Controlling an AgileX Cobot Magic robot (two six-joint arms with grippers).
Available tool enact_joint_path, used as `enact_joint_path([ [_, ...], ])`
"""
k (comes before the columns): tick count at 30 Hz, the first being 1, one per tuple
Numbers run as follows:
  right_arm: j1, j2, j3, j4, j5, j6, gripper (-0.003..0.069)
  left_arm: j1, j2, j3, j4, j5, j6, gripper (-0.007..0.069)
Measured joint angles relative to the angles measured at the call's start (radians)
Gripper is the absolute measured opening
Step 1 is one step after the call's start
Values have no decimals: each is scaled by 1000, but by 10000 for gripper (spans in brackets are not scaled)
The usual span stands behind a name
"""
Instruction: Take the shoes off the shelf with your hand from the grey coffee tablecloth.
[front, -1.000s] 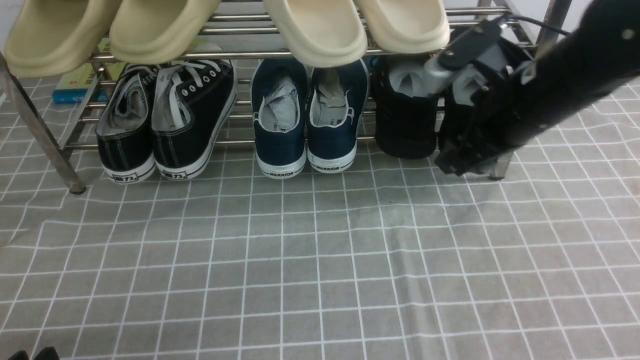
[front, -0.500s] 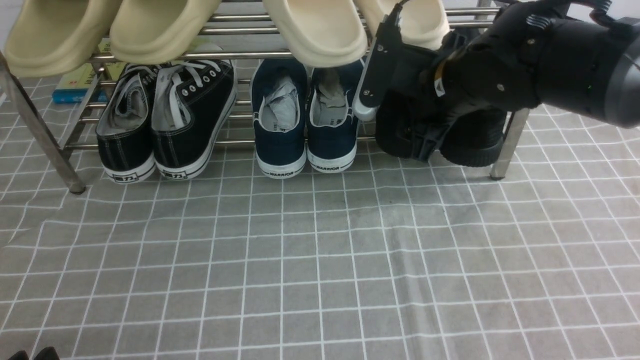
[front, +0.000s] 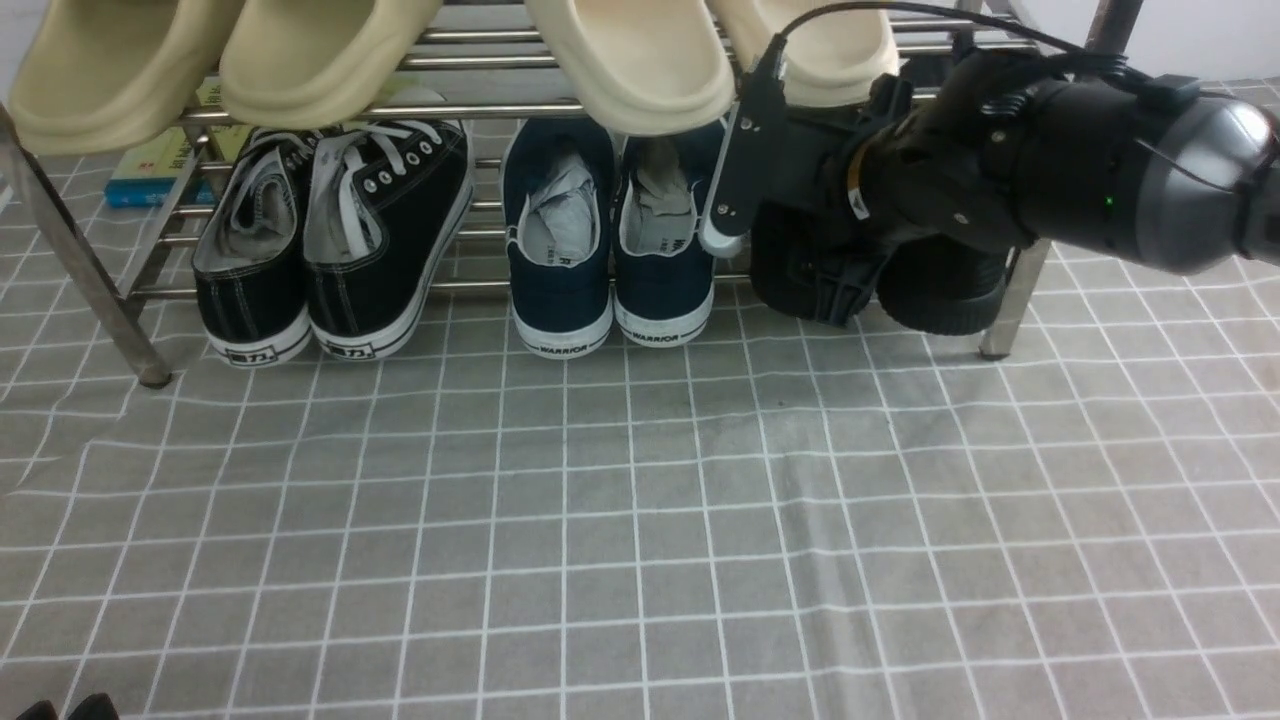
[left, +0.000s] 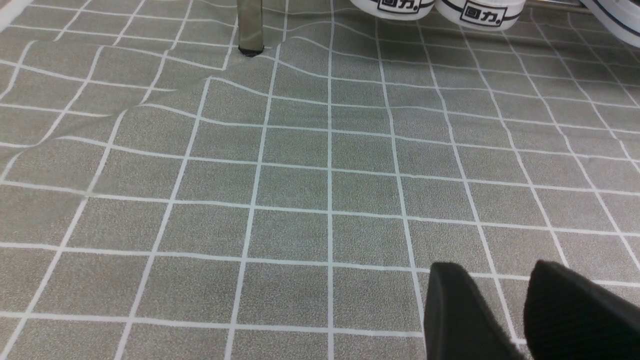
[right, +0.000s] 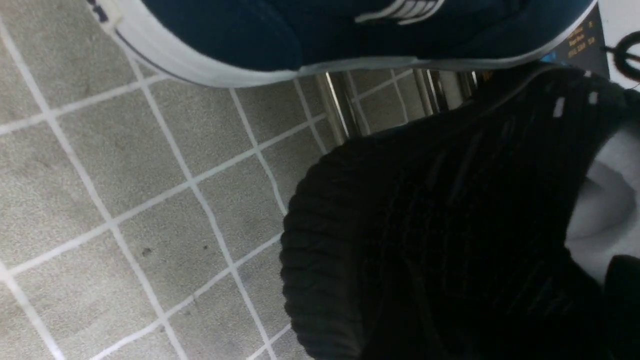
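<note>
The black knit shoes stand at the right end of the shelf's (front: 480, 110) lower tier, heels toward me: the left one (front: 790, 285) and the right one (front: 945, 300). My right gripper (front: 845, 280) hangs over them and hides their tops. In the right wrist view the left shoe (right: 425, 225) fills the lower right of the frame, and one finger (right: 625, 295) sits in its pale mouth. The other finger is lost in the dark. The jaws look spread. My left gripper (left: 505, 305) is slightly open and empty, low over the grey tablecloth (front: 600, 500).
Navy WARRIOR shoes (front: 610, 240) stand right beside the black pair. Black canvas sneakers (front: 330, 250) stand further left. Beige slippers (front: 640, 60) overhang from the top tier. The shelf's right leg (front: 1010, 310) is just beside the right black shoe. A book (front: 150, 170) lies behind.
My right arm has swung from the right black shoe to the left, turned its wrist, and now sits over the left black shoe. The shoes have not moved. The left arm is still.
</note>
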Motion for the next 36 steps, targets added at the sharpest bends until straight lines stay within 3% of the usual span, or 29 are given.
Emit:
enact_joint_path([
  [4, 0, 8, -2, 3, 42, 1, 410, 0, 0, 0, 0, 0, 0, 240],
  [6, 1, 8, -5, 7, 72, 1, 314, 0, 0, 0, 0, 0, 0, 240],
  [9, 3, 8, -5, 13, 129, 2, 110, 0, 0, 0, 0, 0, 0, 240],
  [12, 14, 8, -5, 19, 200, 2, -8, 0, 0, 0, 0, 0, 0, 240],
  [23, 89, -33, -4, 8, 281, 26, -15, 0, 0, 0, 0, 0, 0, 240],
  [26, 87, -43, -20, -3, 289, 140, -8, 0, 0, 0, 0, 0, 0, 240],
  [30, 73, -44, -56, -4, 292, 382, 46, 0, 0, 0, 0, 0, 0, 240],
  [32, 66, -45, -72, -1, 295, 551, 125, 0, 0, 0, 0, 0, 0, 240],
  [33, 65, -46, -72, -1, 295, 564, 134, 0, 0, 0, 0, 0, 0, 240],
  [34, 58, -46, -73, -1, 296, 659, 211, 0, 0, 0, 0, 0, 0, 240],
  [36, 56, -46, -74, -1, 297, 717, 273, 0, 0, 0, 0, 0, 0, 240],
])
